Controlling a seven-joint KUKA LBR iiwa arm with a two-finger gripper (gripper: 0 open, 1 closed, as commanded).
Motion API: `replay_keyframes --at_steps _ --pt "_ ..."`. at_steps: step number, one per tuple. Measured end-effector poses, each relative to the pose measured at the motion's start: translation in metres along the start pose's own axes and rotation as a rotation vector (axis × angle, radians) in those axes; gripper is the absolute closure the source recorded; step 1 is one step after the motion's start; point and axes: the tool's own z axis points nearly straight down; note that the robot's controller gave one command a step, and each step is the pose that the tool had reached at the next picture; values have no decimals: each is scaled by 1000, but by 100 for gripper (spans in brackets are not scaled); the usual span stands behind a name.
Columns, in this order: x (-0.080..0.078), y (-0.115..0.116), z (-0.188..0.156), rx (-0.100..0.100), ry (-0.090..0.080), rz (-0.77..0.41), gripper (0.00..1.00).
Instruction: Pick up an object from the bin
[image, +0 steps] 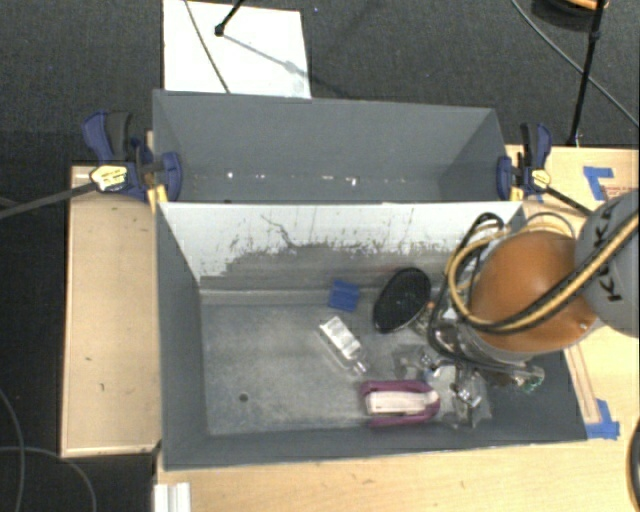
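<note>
My gripper (458, 386) is low in the bin's front right part, under the arm's orange cover. Just to its left a flat purple and white object (400, 402) lies on the floor, touching or nearly touching it. A black oval disc (401, 299) rests behind the gripper, near the back wall. A small clear plastic piece (340, 340) lies to the left of centre.
A small blue block (343, 295) sits at the foot of the back wall, left of the black disc. The arm with its orange cover and cables hangs over the bin's right side. The bin's left third is bare floor.
</note>
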Motion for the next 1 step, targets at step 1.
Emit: replay_keyframes --at_steps 1 --pt "-53 -42 28 -1 4 89 0"
